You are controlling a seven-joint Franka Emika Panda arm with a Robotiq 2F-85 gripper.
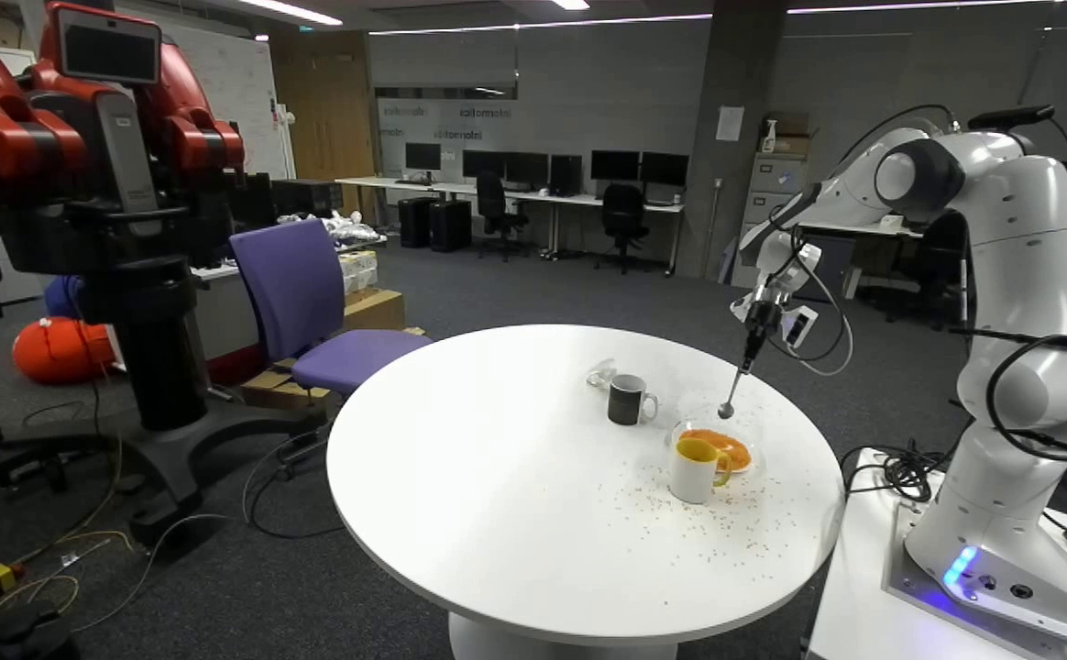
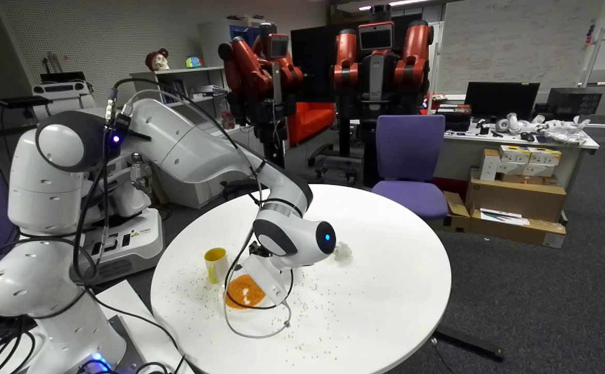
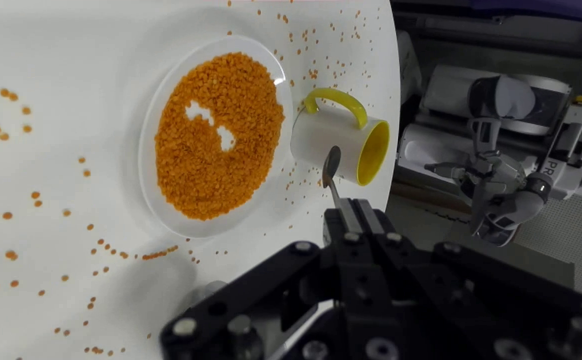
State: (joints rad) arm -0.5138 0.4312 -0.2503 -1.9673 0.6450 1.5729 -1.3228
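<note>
Visibly closed on the handle of a metal spoon (image 3: pixel 332 164), the gripper (image 3: pixel 358 207) suspends it bowl-down above the round table (image 1: pixel 497 477), near a white plate (image 3: pixel 147 155). That plate contains a layer of orange lentils (image 3: pixel 211 175) with bare patches; more lie scattered about. Just beside it stands a white mug (image 3: pixel 321 132) with yellow handle and lining. A black-and-white mug (image 1: pixel 625 403) stands farther off; the contents of both mugs are not discernible.
</note>
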